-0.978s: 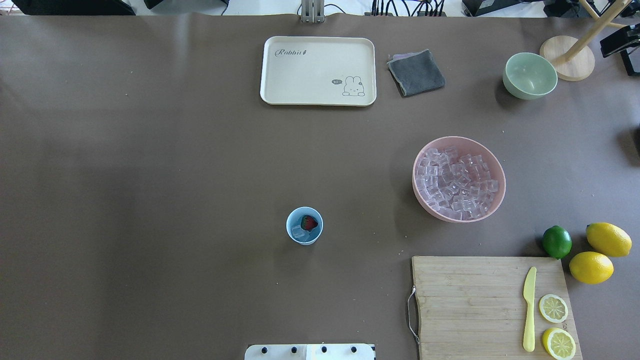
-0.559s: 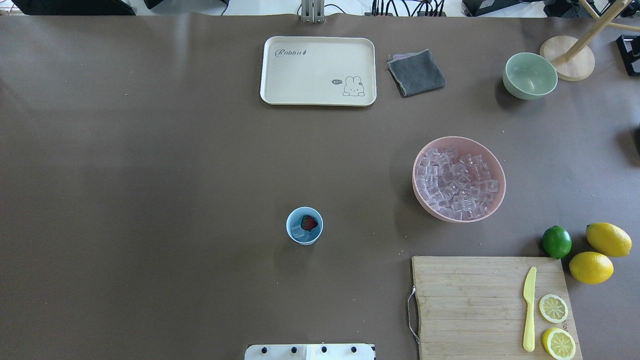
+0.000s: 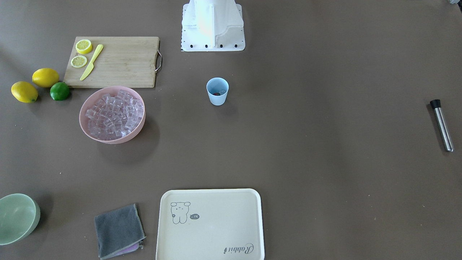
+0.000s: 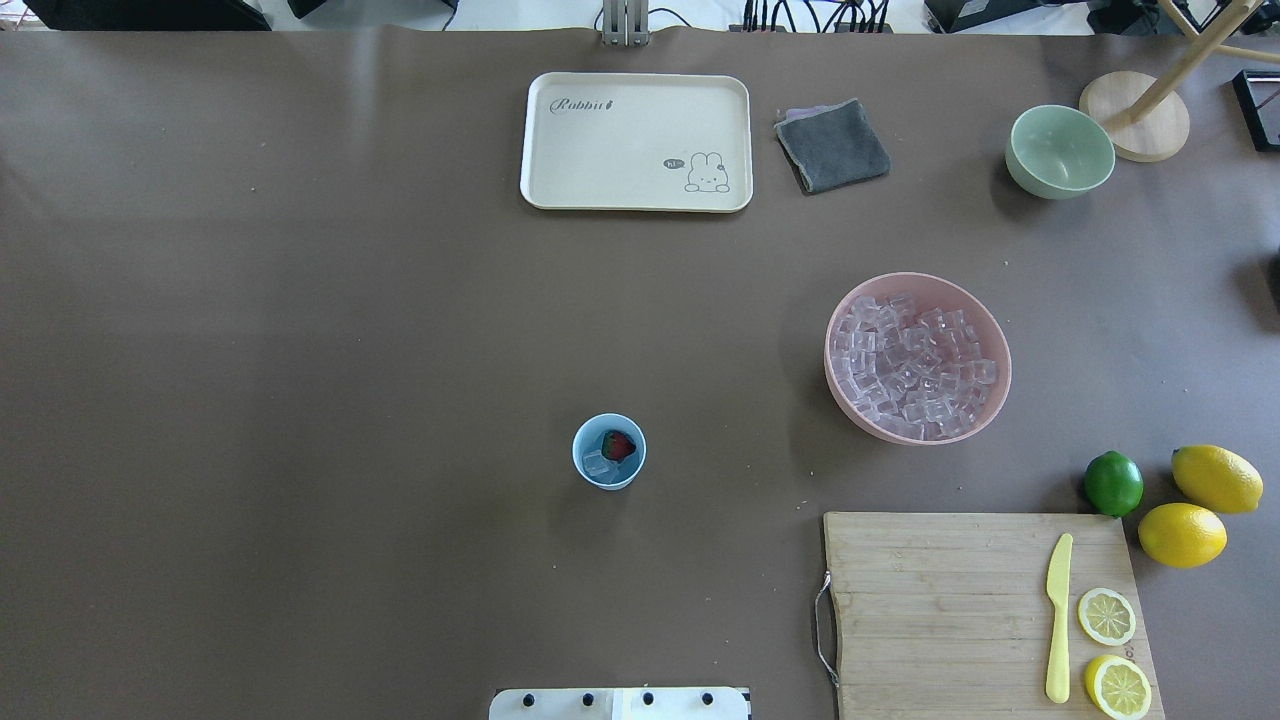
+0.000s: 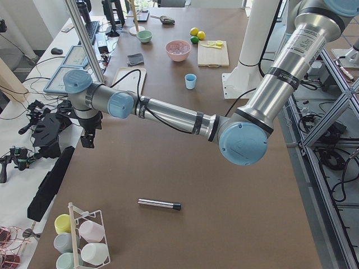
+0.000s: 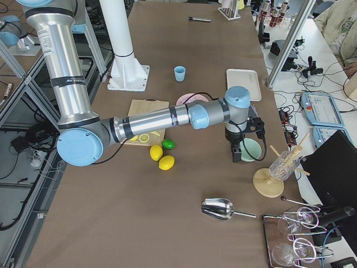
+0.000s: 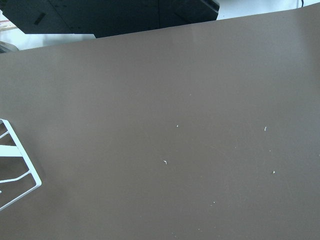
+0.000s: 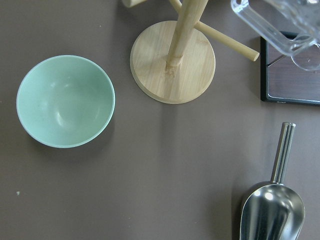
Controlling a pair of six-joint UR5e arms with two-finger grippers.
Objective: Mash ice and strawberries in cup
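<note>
The light blue cup (image 4: 609, 452) stands upright mid-table, also seen in the front-facing view (image 3: 217, 91). Inside it lie a dark red strawberry (image 4: 619, 445) and clear ice (image 4: 597, 463) cubes. More ice fills the pink bowl (image 4: 917, 357) to the cup's right. Neither gripper shows in the overhead or front-facing view. My left gripper (image 5: 87, 139) hangs over the table's far left end, well away from the cup, and it is open. My right gripper (image 6: 239, 153) hovers by the pale green bowl (image 6: 251, 149) at the far right, likewise open.
A steel rod with a black tip (image 3: 441, 125) lies near the left end. A cream tray (image 4: 636, 141), grey cloth (image 4: 832, 145), cutting board (image 4: 985, 610) with knife and lemon slices, lime and lemons are about. A wooden stand (image 8: 172, 62) and metal scoop (image 8: 272, 210) lie beside the green bowl.
A dark part of the right arm at the overhead view's top right edge has slid out of the frame. The cup and its contents have not moved.
</note>
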